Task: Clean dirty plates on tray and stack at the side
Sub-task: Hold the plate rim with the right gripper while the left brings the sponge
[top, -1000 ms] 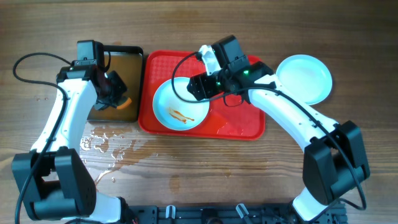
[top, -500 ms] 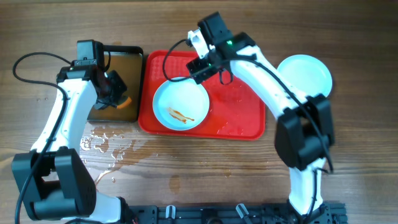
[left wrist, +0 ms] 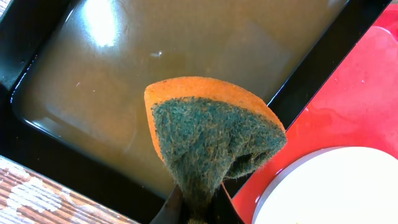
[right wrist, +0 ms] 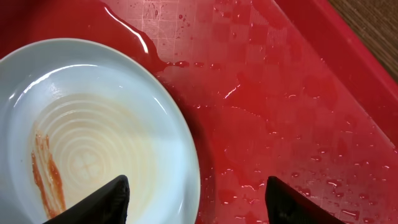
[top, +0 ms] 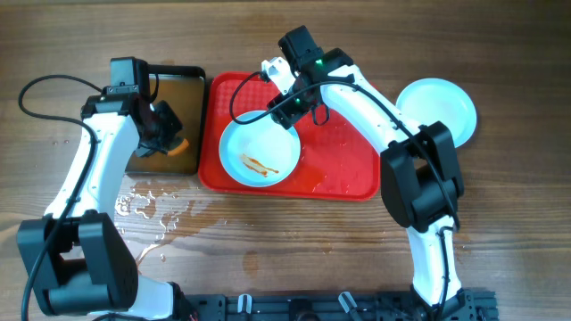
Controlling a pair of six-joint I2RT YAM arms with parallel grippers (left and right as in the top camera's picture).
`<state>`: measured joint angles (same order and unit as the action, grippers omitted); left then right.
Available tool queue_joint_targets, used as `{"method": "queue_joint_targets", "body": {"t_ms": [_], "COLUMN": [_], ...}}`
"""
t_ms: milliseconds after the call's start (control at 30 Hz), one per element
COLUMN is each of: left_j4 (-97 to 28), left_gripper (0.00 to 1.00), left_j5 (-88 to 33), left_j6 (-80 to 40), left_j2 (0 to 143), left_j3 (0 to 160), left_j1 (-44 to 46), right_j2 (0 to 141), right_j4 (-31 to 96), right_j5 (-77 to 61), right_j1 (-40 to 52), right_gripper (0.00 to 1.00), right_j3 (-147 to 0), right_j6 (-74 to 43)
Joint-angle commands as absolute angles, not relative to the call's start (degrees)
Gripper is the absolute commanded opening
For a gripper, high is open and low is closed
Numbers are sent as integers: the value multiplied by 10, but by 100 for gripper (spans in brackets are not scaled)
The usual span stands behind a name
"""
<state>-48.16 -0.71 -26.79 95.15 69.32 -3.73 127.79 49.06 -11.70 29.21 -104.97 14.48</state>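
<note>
A pale plate [top: 259, 153] with an orange-brown sauce streak [right wrist: 46, 168] lies on the left half of the wet red tray [top: 343, 169]. My right gripper [top: 284, 116] hangs open over the plate's far right rim. In the right wrist view its gripper [right wrist: 196, 202] has one finger over the plate [right wrist: 112, 124] and the other over the bare tray [right wrist: 292, 106]. A second plate [top: 437, 111], clean, rests on the table right of the tray. My left gripper [top: 168, 141] is shut on an orange-and-green sponge [left wrist: 211, 134] above the black pan.
The black pan [top: 183, 89] of brownish water [left wrist: 124, 68] stands against the tray's left edge. A puddle of water [top: 152, 203] spreads on the wooden table in front of the pan. Droplets cover the tray's right half.
My right arm has turned and come lower over the dirty plate's far rim, and its jaws have narrowed slightly. The left arm and sponge have not moved.
</note>
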Motion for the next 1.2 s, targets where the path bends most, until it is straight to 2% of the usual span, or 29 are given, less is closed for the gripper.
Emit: {"method": "queue_joint_targets", "body": {"t_ms": [0, 67, 167, 400, 467, 700, 967, 1067, 1167], "left_j4": [-480, -480, -480, -480, -480, -480, -479, -474, -469], "left_gripper": [4, 4, 4, 4, 4, 4, 4, 4, 4], "left_j5": [0, 0, 0, 0, 0, 0, -21, -52, -86], "left_j6": [-257, -257, -257, -257, -257, -257, -257, -257, -257], "left_j2": [956, 956, 956, 956, 956, 956, 956, 956, 956], "left_j3": [690, 690, 690, 690, 690, 690, 690, 690, 690], "left_j1": [-40, -40, -40, -40, -40, -40, -40, -40, -40], "right_j2": [1297, 1303, 1315, 1336, 1336, 1336, 1337, 1337, 1337], "right_j4": [476, 476, 475, 481, 480, 492, 517, 516, 513], "right_j5": [-101, -114, -121, -121, -121, -121, -120, -120, -116], "right_j1": [294, 294, 294, 294, 294, 294, 294, 294, 294], "right_gripper": [74, 70, 57, 43, 31, 6, 4, 4, 4], "right_j3": [-1036, -1036, -1036, -1034, -1034, -1034, -1034, -1024, -1006], "right_j6": [148, 143, 128, 98, 88, 63, -94, -245, -342]}}
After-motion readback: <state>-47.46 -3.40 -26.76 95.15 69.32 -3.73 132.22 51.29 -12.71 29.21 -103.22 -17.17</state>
